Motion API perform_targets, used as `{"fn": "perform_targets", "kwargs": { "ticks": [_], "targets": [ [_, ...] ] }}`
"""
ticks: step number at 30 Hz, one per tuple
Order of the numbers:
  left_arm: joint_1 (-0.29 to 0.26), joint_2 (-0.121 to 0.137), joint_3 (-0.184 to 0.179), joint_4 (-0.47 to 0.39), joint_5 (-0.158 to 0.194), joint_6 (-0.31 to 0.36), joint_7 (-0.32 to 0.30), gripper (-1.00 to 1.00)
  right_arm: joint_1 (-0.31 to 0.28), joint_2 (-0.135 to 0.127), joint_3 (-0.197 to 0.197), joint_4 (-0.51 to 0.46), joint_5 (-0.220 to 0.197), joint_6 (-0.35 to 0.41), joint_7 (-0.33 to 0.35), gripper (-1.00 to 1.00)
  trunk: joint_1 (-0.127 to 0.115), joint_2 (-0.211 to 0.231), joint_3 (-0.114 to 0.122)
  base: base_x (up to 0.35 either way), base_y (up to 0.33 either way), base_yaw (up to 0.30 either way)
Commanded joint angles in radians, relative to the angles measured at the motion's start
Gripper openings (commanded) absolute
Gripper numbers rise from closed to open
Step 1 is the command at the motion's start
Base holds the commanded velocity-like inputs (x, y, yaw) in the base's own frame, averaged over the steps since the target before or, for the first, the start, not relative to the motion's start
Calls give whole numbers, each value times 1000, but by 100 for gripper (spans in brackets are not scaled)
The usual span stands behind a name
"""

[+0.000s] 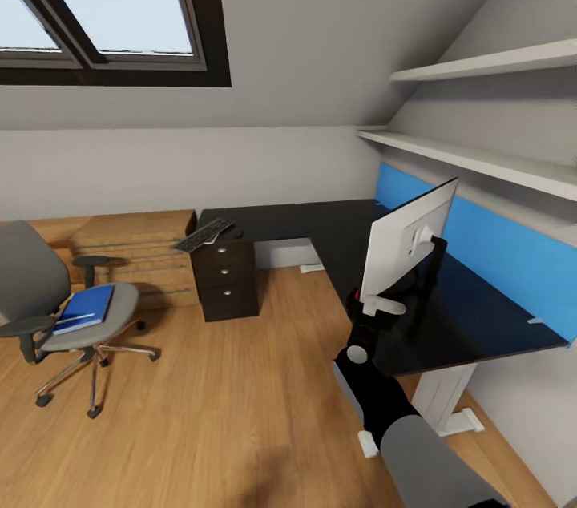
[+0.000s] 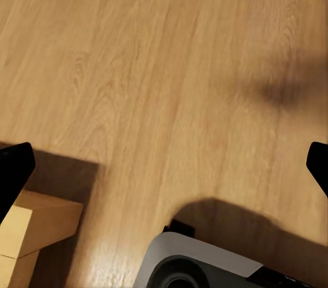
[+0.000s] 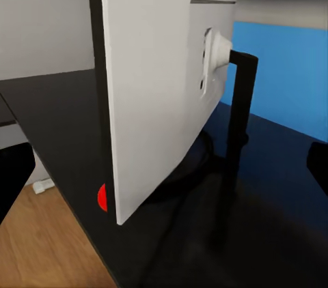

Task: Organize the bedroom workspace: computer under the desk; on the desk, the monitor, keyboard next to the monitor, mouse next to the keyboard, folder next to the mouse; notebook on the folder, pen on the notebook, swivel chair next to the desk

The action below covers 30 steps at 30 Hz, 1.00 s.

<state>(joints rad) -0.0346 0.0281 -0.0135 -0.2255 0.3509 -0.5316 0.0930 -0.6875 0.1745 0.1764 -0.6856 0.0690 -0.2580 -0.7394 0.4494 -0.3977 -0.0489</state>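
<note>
The monitor (image 1: 405, 245) stands on the black desk (image 1: 320, 227), its white back toward me; the right wrist view has its lower corner with the red dot (image 3: 102, 197) close up. My right gripper (image 1: 375, 306) is open at the monitor's lower edge, fingertips (image 3: 14, 179) wide apart. The left gripper (image 2: 164, 165) is open over bare floor. The keyboard (image 1: 204, 234) lies at the desk's far left end. On the swivel chair (image 1: 48, 284) lies the blue folder (image 1: 88, 306), with the thin white pen (image 1: 76, 318) across it. I cannot make out the notebook or mouse; the computer is out of view.
A dark drawer unit (image 1: 228, 280) stands under the desk's left end, next to a light-wood chest (image 1: 136, 247). Two shelves (image 1: 481, 159) and a blue wall panel (image 1: 497, 247) run behind the desk. A white desk leg (image 1: 445, 404) is near my arm. Wood floor (image 1: 232, 404) lies between chair and desk.
</note>
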Motion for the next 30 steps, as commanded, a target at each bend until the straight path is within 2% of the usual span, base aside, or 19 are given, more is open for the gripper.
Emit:
{"fn": "perform_targets", "kwargs": {
  "ticks": [1,6,7,8,9,10,16,23,30],
  "targets": [
    [-1,0,-2,0,-4,-2,7,100,-1,0,3,1,5,0,-6,100,1,-2,-2,0,5,-19],
    [-1,0,-2,0,-4,-2,6,100,-1,0,8,4,6,1,-5,100,1,-2,-2,0,2,-6],
    [-1,0,-2,0,-4,-2,6,100,-1,0,44,13,8,-3,1,100,1,-2,-2,0,0,0],
    [-1,-1,-3,0,-4,-2,6,100,-1,0,50,19,9,-3,10,100,1,-2,-2,0,0,0],
    [-1,-1,-3,0,-6,-2,5,100,-4,0,58,73,8,3,172,100,1,-2,-2,0,0,0],
    [-1,-1,-3,0,-6,-2,5,100,-11,0,58,94,9,9,240,100,1,-2,-2,0,0,0],
    [-1,-1,-2,0,-5,-2,5,100,-74,0,53,174,4,11,258,100,1,-2,-2,0,0,0],
    [-1,-1,-3,0,-6,-2,5,100,-85,0,35,196,-40,1,259,100,1,-2,-2,0,0,0],
    [-1,-1,-3,0,-6,-2,5,100,-84,0,34,197,-47,-55,253,100,1,-2,-2,0,0,0]
  ]
}}
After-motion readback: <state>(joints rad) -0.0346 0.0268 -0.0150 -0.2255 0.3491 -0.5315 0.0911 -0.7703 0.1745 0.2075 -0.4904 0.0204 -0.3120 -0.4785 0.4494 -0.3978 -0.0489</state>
